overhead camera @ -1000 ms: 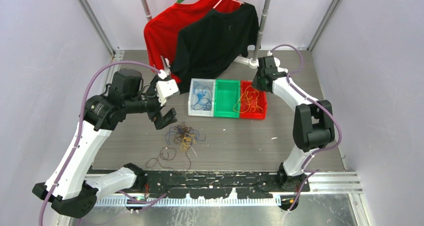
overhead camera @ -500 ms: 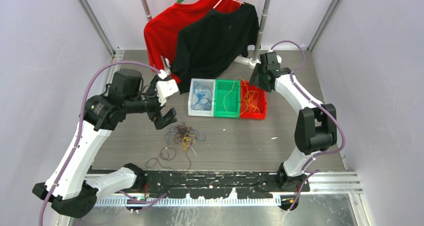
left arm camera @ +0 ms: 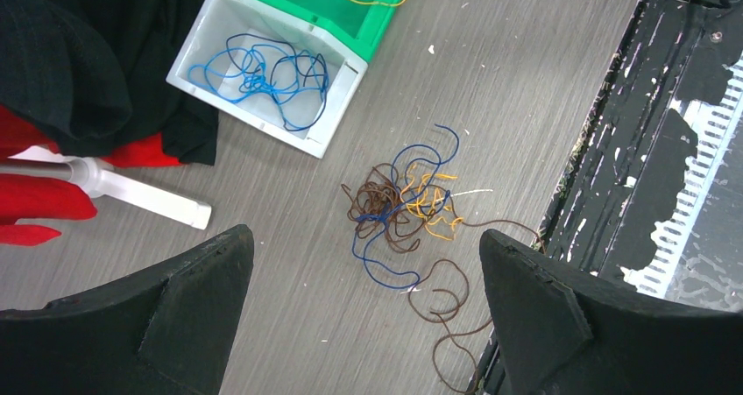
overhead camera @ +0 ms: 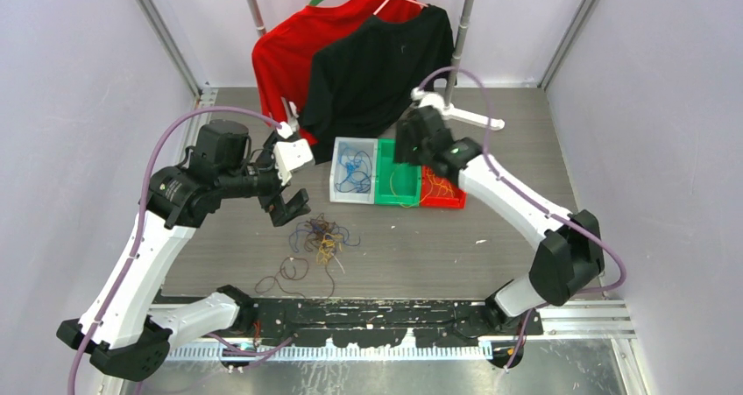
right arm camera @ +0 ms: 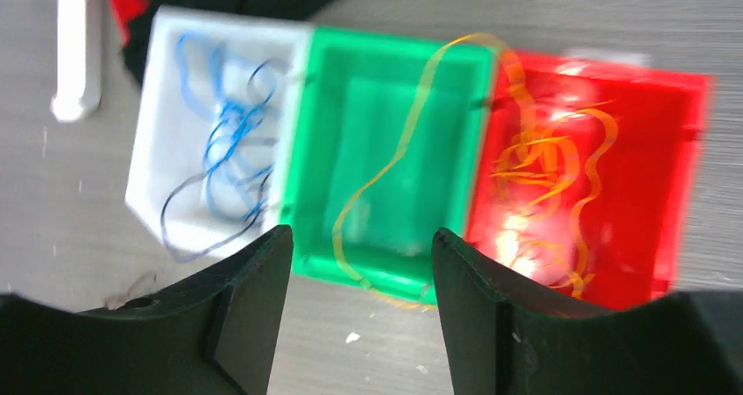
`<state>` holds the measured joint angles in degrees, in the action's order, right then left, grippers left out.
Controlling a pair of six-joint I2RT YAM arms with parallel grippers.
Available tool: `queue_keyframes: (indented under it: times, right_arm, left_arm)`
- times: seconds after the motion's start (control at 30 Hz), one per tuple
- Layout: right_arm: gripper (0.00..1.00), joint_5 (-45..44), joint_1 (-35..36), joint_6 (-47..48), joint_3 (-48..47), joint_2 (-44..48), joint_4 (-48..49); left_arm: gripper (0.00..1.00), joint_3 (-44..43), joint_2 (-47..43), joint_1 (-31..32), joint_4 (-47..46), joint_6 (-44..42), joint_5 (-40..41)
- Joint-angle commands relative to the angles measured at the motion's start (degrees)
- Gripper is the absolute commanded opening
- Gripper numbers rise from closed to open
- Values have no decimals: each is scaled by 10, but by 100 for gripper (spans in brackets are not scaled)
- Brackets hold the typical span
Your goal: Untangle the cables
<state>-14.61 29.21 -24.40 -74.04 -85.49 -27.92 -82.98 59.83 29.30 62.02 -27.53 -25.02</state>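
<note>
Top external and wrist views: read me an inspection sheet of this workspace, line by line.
Surface: grey wood-grain table.
Job's things: tangle of thin blue, brown and yellow-orange cables loose on the table; blue cables in the white plastic bin; yellow-orange cables in the red plastic bin; one yellow-orange strand trailing across the green plastic bin.
Clutter: small white specks on the table.
Grippers: left gripper open, empty, above the tangle; right gripper open, empty, above the green bin.
Cables: lilac-purple arm hoses, apart from the tangle.
Surroundings: red shirt and black shirt hanging on a rack behind the bins; lilac walls.
</note>
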Motion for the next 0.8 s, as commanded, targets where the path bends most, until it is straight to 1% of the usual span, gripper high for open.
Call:
queue_keyframes:
  times: [0.0,0.07,0.17,0.3,0.43,0.6,0.7,0.73,0.77]
  right_arm:
    - [63,-68,83,41,51,5,62]
    - [60,-55,102,44,65,-18,76]
    - [54,-71,120,48,67,-54,79]
    - [49,-93,122,52,63,-89,83]
    - [45,-94,122,55,60,-116,92]
    - [31,-95,122,53,48,-143,97]
    - [24,-95,122,56,42,-152,99]
    - [21,-97,122,57,38,-153,96]
    - [14,-101,122,58,36,-151,93]
  left_arm:
    - [99,-15,-7,3,-15,-7,3]
    - [100,-15,-7,3,-14,-9,5]
    - [99,-18,-6,3,-13,-9,6]
    - [99,-21,-5,3,-12,-7,6]
    - [99,-20,-6,3,-12,-7,7]
    - [99,-25,-4,3,-12,-7,9]
    - [100,-25,-4,3,-11,-9,10]
    - [99,-25,-5,3,-11,-10,11]
    - [100,-25,-5,3,-10,-10,11]
